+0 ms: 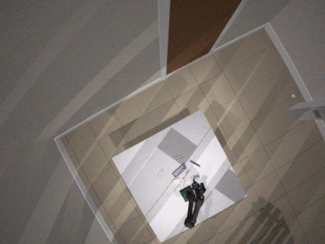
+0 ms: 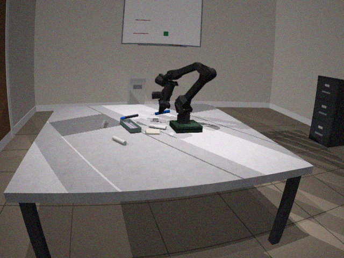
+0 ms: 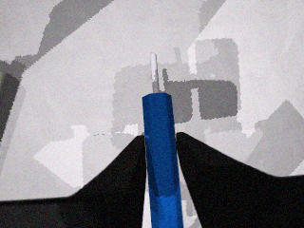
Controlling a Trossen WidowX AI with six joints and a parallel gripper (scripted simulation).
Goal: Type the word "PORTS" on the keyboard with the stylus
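Note:
The stylus [image 3: 161, 161] [image 2: 165, 112] [image 1: 194, 180] is blue with a thin pale tip. My gripper [image 3: 160, 141] [image 2: 160, 111] is shut on it, one black finger on each side. In the wrist view the tip points up the picture, away from the fingers. In the exterior view the stylus is nearly level, a little above the desk [image 2: 110, 166]. The keyboard [image 1: 179, 170] [image 2: 130, 126] is a small dark-framed block with pale purple keys, left of the gripper in the top and exterior views and apart from the stylus. Its letters are too small to read.
A black marker with a blue end [image 1: 195, 163] [image 2: 130, 116] lies beside the keyboard. A cream block [image 1: 176, 181] [image 2: 152, 131] and a white cylinder [image 1: 183, 181] [image 2: 157, 127] lie between keyboard and arm base [image 2: 186, 127]. Another white cylinder [image 1: 160, 173] [image 2: 119, 140] lies farther out.

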